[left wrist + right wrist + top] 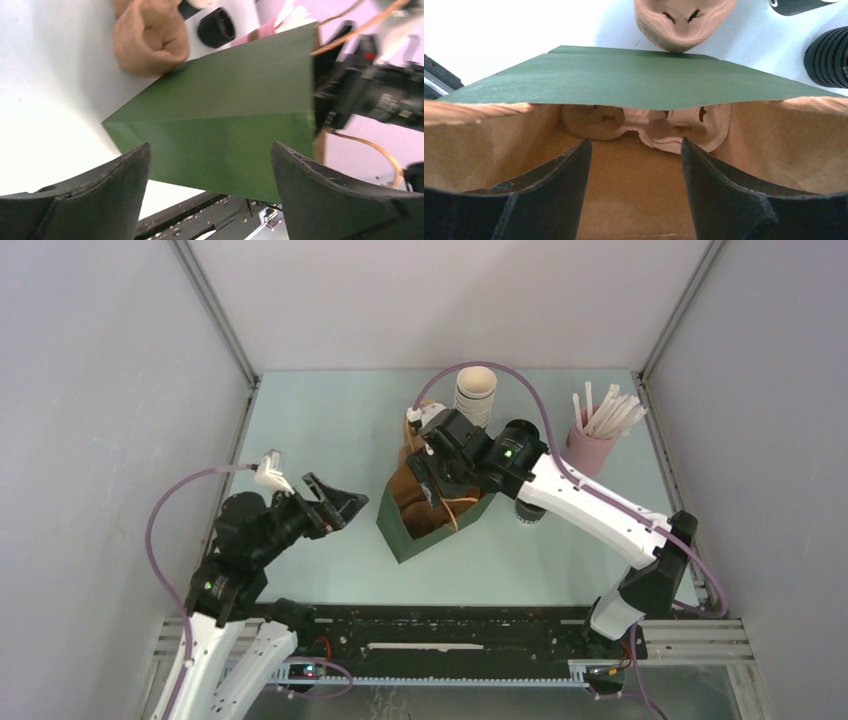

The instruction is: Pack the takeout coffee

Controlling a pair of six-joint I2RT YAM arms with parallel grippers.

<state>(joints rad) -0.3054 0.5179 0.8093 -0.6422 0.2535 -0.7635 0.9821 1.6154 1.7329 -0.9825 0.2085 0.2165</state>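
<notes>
Right gripper (635, 145) hangs wide open, empty, in the mouth of the green bag (639, 80), we judge to spread it; left gripper (210, 150) gapes empty alongside. Takeout coffee's carrier is already inside.

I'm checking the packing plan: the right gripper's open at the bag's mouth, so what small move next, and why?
Probably lift the right gripper clear of the green bag: it is open and empty, and the takeout coffee's carrier is already inside.
</notes>
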